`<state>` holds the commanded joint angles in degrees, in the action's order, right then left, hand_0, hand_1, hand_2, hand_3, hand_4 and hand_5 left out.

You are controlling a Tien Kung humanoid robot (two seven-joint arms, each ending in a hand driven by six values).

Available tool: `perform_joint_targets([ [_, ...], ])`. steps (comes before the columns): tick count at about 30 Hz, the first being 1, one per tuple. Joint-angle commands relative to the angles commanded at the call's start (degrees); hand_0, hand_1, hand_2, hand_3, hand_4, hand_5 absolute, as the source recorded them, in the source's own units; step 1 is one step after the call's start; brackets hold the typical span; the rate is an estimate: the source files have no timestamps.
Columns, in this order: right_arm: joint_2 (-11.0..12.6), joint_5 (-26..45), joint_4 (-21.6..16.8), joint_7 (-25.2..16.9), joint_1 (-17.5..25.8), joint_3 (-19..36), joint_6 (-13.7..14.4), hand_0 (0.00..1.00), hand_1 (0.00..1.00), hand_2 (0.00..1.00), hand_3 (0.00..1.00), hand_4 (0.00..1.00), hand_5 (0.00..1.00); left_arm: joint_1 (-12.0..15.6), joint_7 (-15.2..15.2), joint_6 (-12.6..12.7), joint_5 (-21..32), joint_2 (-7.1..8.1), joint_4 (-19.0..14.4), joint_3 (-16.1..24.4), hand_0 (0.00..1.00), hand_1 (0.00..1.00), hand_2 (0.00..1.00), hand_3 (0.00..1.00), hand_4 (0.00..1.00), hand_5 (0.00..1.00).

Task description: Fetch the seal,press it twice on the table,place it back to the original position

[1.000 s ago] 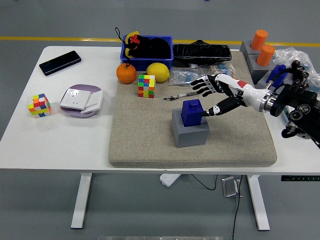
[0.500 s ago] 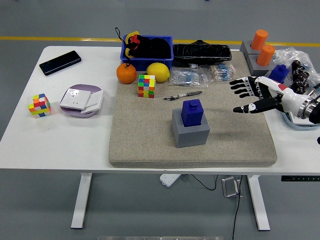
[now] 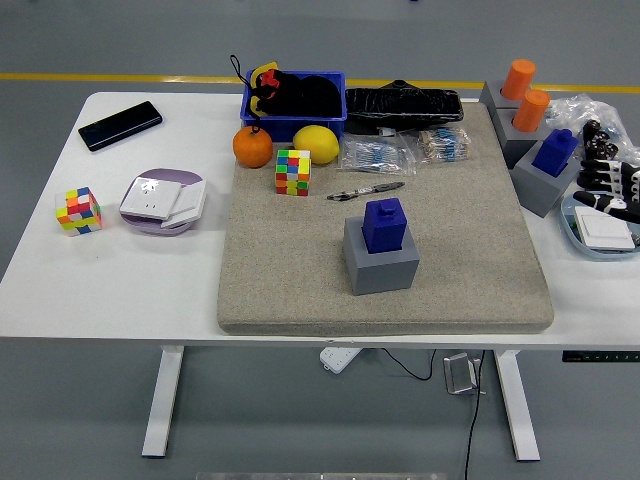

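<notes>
Head view, near to far. Nearest the table's front edge, on the beige felt mat (image 3: 300,290), stands the grey base block (image 3: 381,268) with the blue seal (image 3: 385,224) seated upright in its top, long axis vertical, knob uppermost. The seal is thus in its holder and untouched by any hand; judged from this, the task looks complete or at rest (a second blue seal (image 3: 556,151) sits in another grey block at the right edge of the mat).

Beyond it lie a pen (image 3: 365,190), a colour cube (image 3: 293,172), an orange (image 3: 253,147) and a lemon (image 3: 316,144), with a blue bin (image 3: 295,100) farthest back. Left of the mat, on the white table (image 3: 120,280), are a second colour cube (image 3: 79,210), a stack of white pads (image 3: 162,199) and a phone (image 3: 120,125).

Key relation: the seal lies well to the left of the right hand (image 3: 612,185), which is the only hand in view and therefore the nearer one. Only its black-and-white fingers show at the right margin, above a shallow tray (image 3: 585,240); they are extended, the hand open.

Change: a second ago this hand was at the seal with fingers extended; half a second ago it was open, off to the right above the mat; now it is nearly out of frame. The seal has not shifted.
</notes>
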<state>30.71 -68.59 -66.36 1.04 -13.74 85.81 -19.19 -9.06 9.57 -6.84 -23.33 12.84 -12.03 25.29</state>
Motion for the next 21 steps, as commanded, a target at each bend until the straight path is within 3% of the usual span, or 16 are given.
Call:
perform_joint_targets([
  [2,-0.22,-0.12,-0.03,-0.26,1.29,2.7,0.6,0.913,0.896,0.893,0.877,0.998,0.636,-0.16,-0.03,0.03,0.12,0.03,0.03,-0.08,0.724,0.696,0.684,0.758,0.699,0.292],
  [3,-0.33,-0.25,-0.06,-0.42,1.77,3.97,0.85,0.913,0.896,0.887,0.865,0.998,0.69,-0.24,-0.04,0.05,0.19,0.06,0.05,-0.17,0.723,0.696,0.684,0.756,0.699,0.292],
  [8,-0.92,-4.51,0.55,-2.04,3.09,9.53,3.47,0.913,0.896,0.887,0.865,0.998,0.69,-0.63,0.0,0.17,0.91,0.25,0.09,-1.18,0.723,0.696,0.684,0.756,0.699,0.292],
  [9,-1.14,-6.18,1.02,-3.24,3.24,10.52,4.84,0.902,0.864,0.849,0.817,0.998,0.673,-0.85,0.07,0.26,1.44,0.31,0.12,-1.86,0.723,0.696,0.684,0.756,0.699,0.292],
  [12,-1.74,-6.6,1.73,-6.36,4.34,12.79,9.31,0.902,0.864,0.849,0.817,0.998,0.673,-1.57,0.42,1.14,2.39,0.27,0.31,-3.0,0.723,0.696,0.684,0.756,0.699,0.292],
  [14,-2.08,-5.95,1.79,-6.68,5.02,13.9,10.36,0.902,0.864,0.849,0.817,0.998,0.673,-1.75,0.43,1.24,1.87,0.27,0.22,-2.34,0.723,0.696,0.684,0.756,0.699,0.292],
  [15,-2.24,-6.0,1.79,-6.7,5.29,14.44,10.63,0.824,0.796,0.788,0.748,0.998,0.475,-1.79,0.42,1.14,1.53,0.3,0.13,-1.89,0.723,0.696,0.683,0.756,0.697,0.293],
  [20,-3.06,-6.8,1.13,-5.44,6.49,17.58,10.82,0.824,0.796,0.788,0.748,0.998,0.475,-1.86,0.41,1.02,1.56,0.34,0.18,-2.22,0.723,0.696,0.683,0.756,0.697,0.293],
  [21,-3.3,-7.24,0.88,-5.08,6.65,18.39,10.87,0.815,0.785,0.781,0.736,0.991,0.423,-1.83,0.4,1.04,1.58,0.36,0.15,-2.3,0.723,0.696,0.683,0.755,0.697,0.296],
])
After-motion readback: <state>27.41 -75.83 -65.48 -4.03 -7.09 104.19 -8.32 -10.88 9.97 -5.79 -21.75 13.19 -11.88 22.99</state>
